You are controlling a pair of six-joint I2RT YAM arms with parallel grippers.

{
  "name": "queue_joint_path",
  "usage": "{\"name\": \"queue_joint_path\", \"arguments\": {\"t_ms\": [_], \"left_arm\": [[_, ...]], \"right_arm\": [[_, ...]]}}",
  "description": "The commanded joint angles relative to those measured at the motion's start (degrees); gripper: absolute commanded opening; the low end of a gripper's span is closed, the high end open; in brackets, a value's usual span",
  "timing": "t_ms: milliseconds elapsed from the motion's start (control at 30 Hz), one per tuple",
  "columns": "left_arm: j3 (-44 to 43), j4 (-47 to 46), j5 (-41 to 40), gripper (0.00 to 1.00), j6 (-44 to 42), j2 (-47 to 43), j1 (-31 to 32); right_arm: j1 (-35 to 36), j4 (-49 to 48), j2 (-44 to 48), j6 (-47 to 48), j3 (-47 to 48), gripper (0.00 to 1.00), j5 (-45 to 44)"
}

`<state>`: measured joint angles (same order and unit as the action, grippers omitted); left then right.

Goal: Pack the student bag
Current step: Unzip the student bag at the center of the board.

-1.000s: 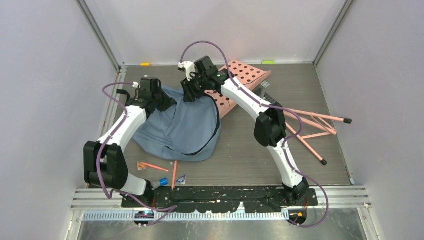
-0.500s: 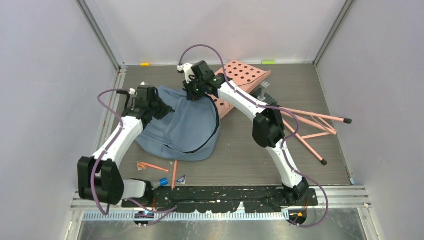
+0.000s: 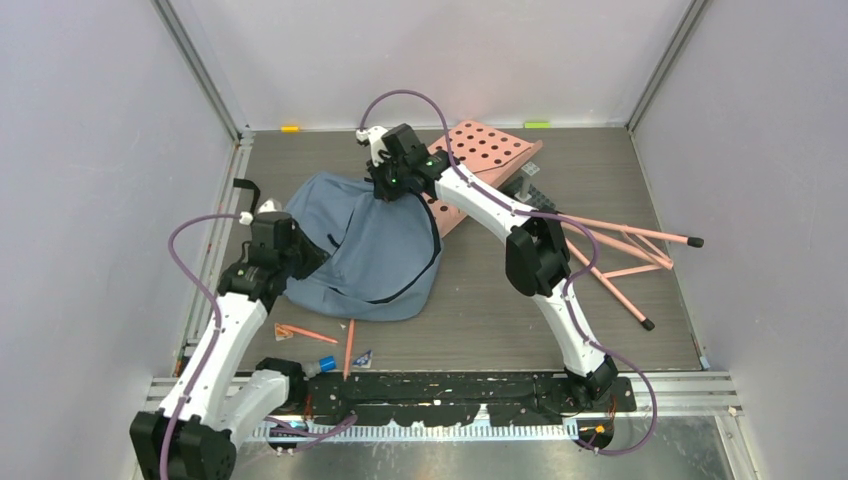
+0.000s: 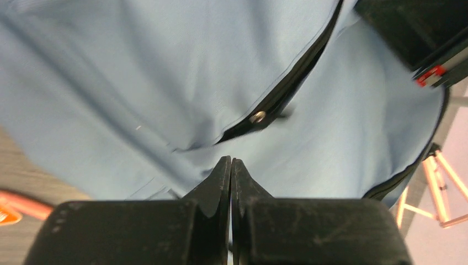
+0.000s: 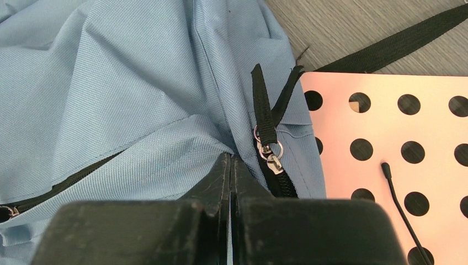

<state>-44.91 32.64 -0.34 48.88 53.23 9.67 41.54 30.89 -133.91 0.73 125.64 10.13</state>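
The student bag (image 3: 375, 250), dusty-blue fabric with black zipper edging, lies flat on the table left of centre. My right gripper (image 3: 385, 187) is at its far edge, shut on a fold of the blue fabric (image 5: 165, 160) just left of the silver zipper pulls (image 5: 269, 153). My left gripper (image 3: 303, 257) is over the bag's near-left part. Its fingers are pressed together above the blue fabric (image 4: 138, 83), below the black zipper line (image 4: 276, 99), and I see nothing between them.
A pink perforated board (image 3: 485, 155) leans by the bag's far right edge and shows in the right wrist view (image 5: 397, 165). Pink rods (image 3: 625, 250) lie at the right. Orange pencils (image 3: 305, 333) and small items (image 3: 325, 364) lie at the near left.
My left arm has pulled back toward the near left, from the bag's far-left corner to its near-left part, uncovering that corner. The right gripper has shifted slightly and stays at the far edge.
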Motion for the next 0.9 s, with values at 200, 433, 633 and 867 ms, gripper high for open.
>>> {"name": "queue_joint_path", "arguments": {"t_ms": [200, 433, 633, 867], "left_arm": [[5.3, 14.6, -5.2, 0.00, -3.7, -10.8, -0.2], [3.1, 7.8, 0.8, 0.15, -1.0, -9.7, -0.3], [-5.9, 4.1, 5.5, 0.38, 2.0, 0.9, -0.2], [-12.9, 2.0, -0.8, 0.52, 1.7, 11.3, -1.3]], "right_arm": [[-0.6, -7.0, 3.5, -1.5, 0.2, 0.00, -4.1], [-0.6, -7.2, 4.1, -2.7, 0.0, 0.00, -3.1], [-0.6, -7.1, 4.7, -3.2, -0.3, 0.00, -2.6], [-0.6, -6.9, 5.0, -3.2, -0.9, 0.00, -2.1]]}}
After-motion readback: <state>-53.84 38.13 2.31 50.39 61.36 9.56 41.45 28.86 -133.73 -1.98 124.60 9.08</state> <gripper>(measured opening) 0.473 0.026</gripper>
